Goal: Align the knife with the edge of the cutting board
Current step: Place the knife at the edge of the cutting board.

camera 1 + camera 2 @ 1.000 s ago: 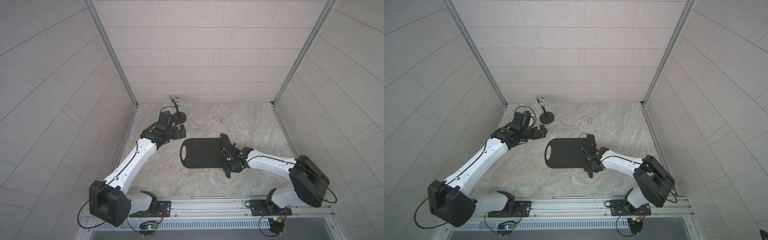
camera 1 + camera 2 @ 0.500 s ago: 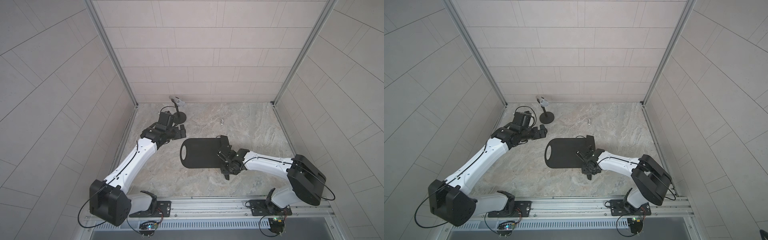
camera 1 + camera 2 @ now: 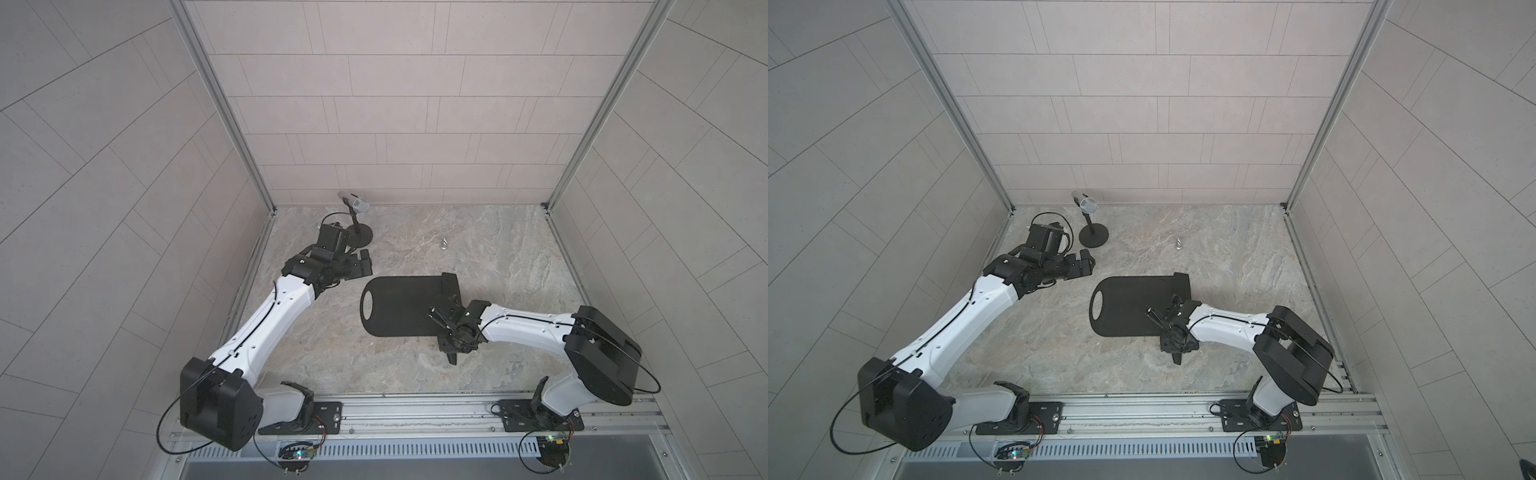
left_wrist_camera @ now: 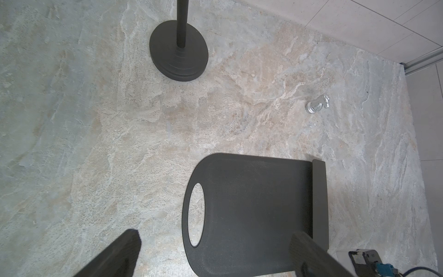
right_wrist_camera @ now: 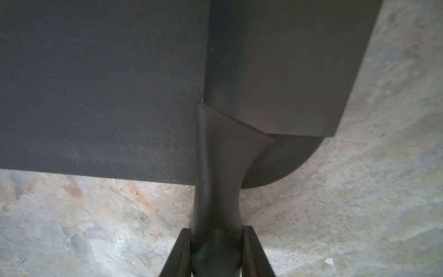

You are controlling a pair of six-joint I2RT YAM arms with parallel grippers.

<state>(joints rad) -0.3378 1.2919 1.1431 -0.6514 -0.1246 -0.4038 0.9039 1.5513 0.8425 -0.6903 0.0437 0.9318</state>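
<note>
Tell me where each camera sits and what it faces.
Top views: high over the front rail, looking down on the table; left arm and right arm whole, left gripper open.
Left wrist: above the table, looking down past its fingers at microphone stand, cutting board, knife.
Right wrist: low, looking along the knife handle; right gripper shut on it, board beneath the blade.
Shared: every view shows knife and board.

The knife (image 3: 1182,286) lies along the holeless short end of the cutting board (image 3: 1125,307); the right gripper (image 3: 1176,347) seems clamped on its handle.
</note>
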